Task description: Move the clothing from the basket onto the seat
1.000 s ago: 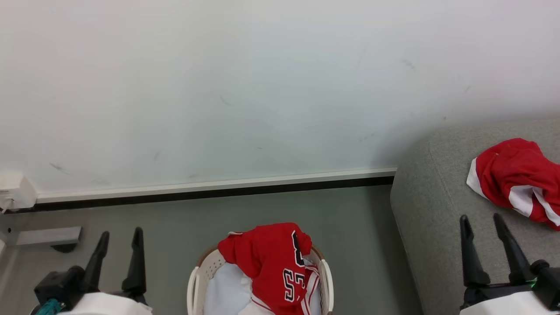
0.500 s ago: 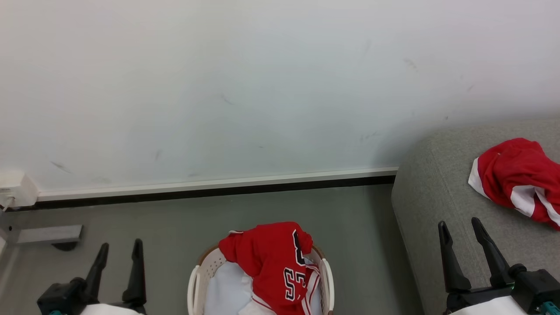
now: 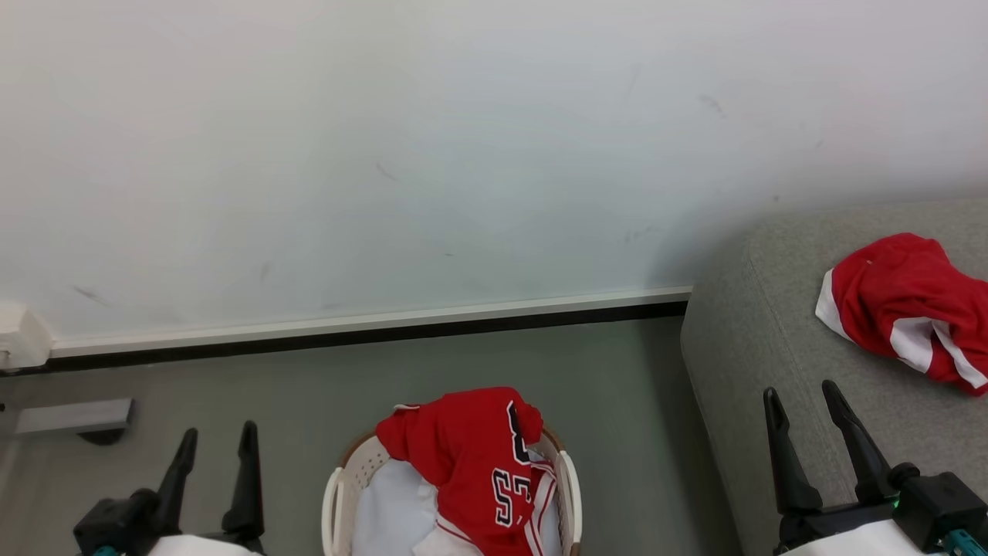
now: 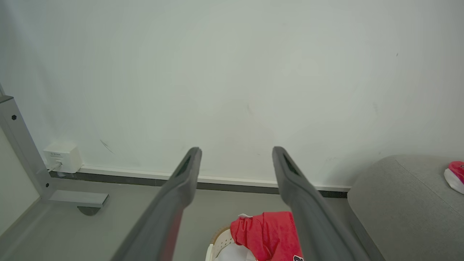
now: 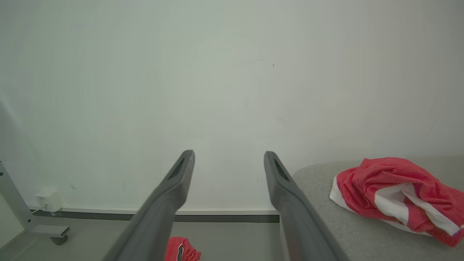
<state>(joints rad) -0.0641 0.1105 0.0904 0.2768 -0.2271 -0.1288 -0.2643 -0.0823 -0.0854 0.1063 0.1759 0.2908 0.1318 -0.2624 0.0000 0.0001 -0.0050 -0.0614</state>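
A red jersey with black-and-white numerals is heaped in the white basket at the bottom middle, draped over its far rim; it also appears as the jersey and jersey in the wrist views. A second red-and-white piece of clothing lies crumpled on the grey seat at right, also seen as the clothing on the seat. My left gripper stands open and empty left of the basket. My right gripper is open and empty over the seat's near edge.
A white wall with a pale skirting strip runs behind everything. A grey metal foot and a white wall box sit at the far left. Grey floor separates the basket from the seat.
My right gripper has moved left, away from the red clothing on the seat, staying open. The head view has shifted slightly. The left gripper has barely moved.
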